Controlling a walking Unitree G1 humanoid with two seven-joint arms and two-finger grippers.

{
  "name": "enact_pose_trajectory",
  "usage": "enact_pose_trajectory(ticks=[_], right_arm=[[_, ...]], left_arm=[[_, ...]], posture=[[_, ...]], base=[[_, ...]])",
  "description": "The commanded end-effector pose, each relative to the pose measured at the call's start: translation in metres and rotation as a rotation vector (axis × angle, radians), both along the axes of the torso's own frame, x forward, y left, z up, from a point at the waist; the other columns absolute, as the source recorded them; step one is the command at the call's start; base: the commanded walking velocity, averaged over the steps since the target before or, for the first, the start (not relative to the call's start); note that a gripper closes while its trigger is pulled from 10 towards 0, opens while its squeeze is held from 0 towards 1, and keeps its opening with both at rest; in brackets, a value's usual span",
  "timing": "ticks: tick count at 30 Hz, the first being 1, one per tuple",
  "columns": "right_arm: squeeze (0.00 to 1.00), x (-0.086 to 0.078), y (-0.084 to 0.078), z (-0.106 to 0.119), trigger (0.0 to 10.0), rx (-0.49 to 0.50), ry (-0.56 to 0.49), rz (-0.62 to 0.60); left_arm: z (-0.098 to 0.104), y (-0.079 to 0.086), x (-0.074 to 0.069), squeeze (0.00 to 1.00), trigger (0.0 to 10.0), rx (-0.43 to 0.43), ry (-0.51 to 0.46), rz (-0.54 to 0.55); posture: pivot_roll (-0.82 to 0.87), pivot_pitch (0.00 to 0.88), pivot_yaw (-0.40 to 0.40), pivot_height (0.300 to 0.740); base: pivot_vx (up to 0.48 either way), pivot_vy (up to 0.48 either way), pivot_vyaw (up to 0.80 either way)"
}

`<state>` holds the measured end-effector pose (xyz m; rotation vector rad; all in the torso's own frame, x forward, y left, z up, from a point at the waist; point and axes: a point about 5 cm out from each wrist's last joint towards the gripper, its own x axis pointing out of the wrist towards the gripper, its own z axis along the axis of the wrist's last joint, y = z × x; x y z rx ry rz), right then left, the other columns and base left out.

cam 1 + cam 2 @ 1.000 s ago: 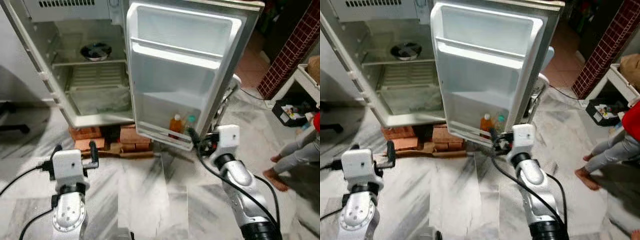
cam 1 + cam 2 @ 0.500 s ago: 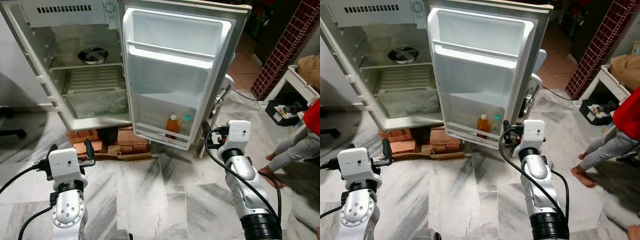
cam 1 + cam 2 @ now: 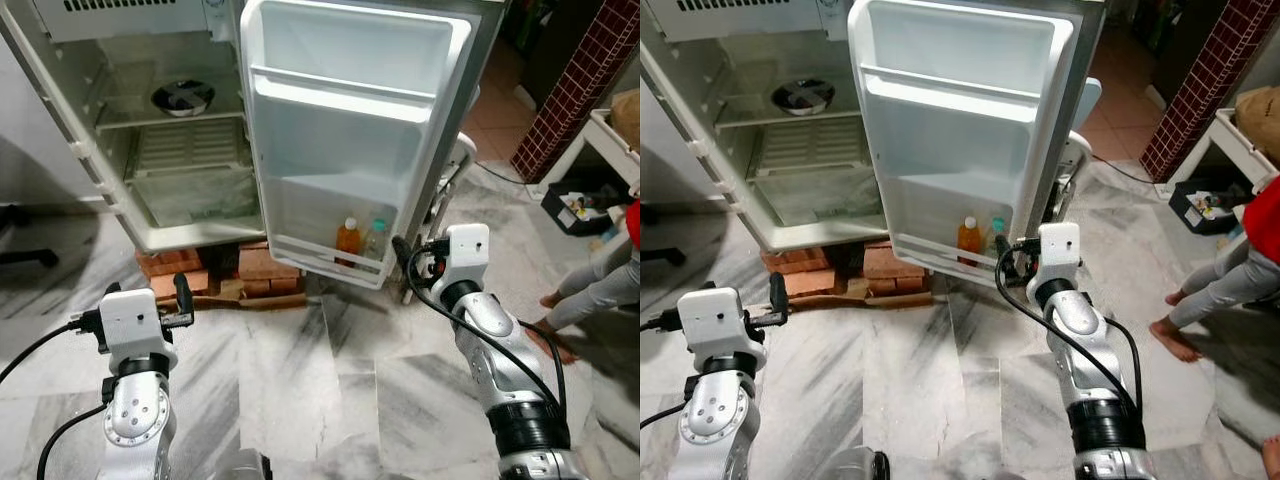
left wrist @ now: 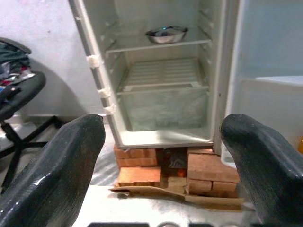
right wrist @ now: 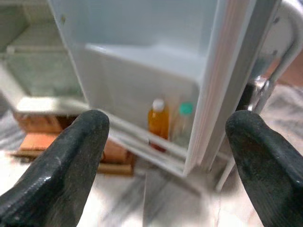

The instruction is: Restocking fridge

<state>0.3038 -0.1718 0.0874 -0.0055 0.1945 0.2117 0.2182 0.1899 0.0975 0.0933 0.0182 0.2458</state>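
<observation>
Both arms are up over the marble floor (image 3: 330,400). Left end effector (image 4: 161,156) and right end effector (image 5: 165,142) both gape wide, holding nothing. Past them, bricks (image 3: 175,268) prop the fridge (image 3: 190,130). An orange bottle (image 3: 348,241) and clear bottle (image 3: 375,243) sit in the open door's (image 3: 350,130) bottom rack. A metal bowl (image 3: 182,97) sits on a shelf inside, and a person's legs (image 3: 590,295) stand off right.

Fridge (image 3: 190,150) liner and door (image 3: 350,130): smooth white plastic, slight sheen. Bowl (image 3: 182,97) on the upper shelf: shiny metal. Orange bottle (image 3: 347,240) and clear bottle (image 3: 374,240) in the door's bottom rack: glossy plastic. Bricks (image 3: 205,272) under the fridge: rough, matt, reddish. Floor (image 3: 330,390): polished grey-veined marble. Right gripper (image 5: 165,156) and left gripper (image 4: 161,165) fingers: black, rubbery, faint sheen. Arm shells: brushed silver metal, white plastic wrist housings.
</observation>
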Motion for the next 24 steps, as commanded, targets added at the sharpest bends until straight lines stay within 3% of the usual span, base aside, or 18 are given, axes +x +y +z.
enact_pose_trajectory(ticks=[1, 7, 10, 13, 16, 18, 24], right_arm=[[0.00, 0.003, 0.004, 0.009, 10.0, 0.003, -0.045, 0.009], [0.00, 0.006, 0.021, 0.008, 10.0, 0.011, -0.110, -0.093], [0.00, 0.000, 0.035, 0.003, 10.0, 0.105, -0.101, -0.110], [0.00, -0.003, 0.041, -0.002, 10.0, 0.077, -0.102, -0.036], [0.00, -0.003, 0.041, -0.004, 10.0, 0.136, -0.069, -0.036], [0.00, 0.001, 0.037, -0.001, 10.0, 0.077, -0.104, -0.020], [0.00, 0.010, 0.029, 0.004, 10.0, 0.076, -0.129, -0.053]], left_arm=[[0.000, -0.001, 0.002, 0.00, 10.0, 0.011, -0.008, -0.021], [0.007, 0.004, 0.006, 0.00, 10.0, 0.022, -0.044, -0.013], [0.008, 0.004, 0.008, 0.00, 10.0, 0.015, -0.051, -0.020], [0.007, 0.000, 0.007, 0.00, 10.0, 0.011, -0.058, -0.038], [0.006, -0.002, 0.006, 0.00, 10.0, 0.004, -0.051, -0.042], [0.005, -0.005, 0.004, 0.00, 10.0, -0.003, -0.048, -0.046], [-0.001, -0.009, 0.000, 0.00, 10.0, -0.015, -0.033, -0.043]], posture=[[0.04, 0.075, -0.017, 0.740], [0.07, 0.048, -0.045, 0.740], [0.07, 0.051, -0.043, 0.740], [0.06, 0.062, -0.056, 0.740], [0.06, 0.065, -0.056, 0.740], [0.06, 0.073, -0.061, 0.740], [0.06, 0.068, -0.063, 0.740]], base=[[0.000, 0.000, 0.00], [0.226, 0.000, 0.00], [0.329, 0.000, 0.00], [0.430, 0.000, 0.00], [0.454, 0.000, 0.00], [0.450, 0.000, 0.00], [0.451, 0.000, 0.00]])
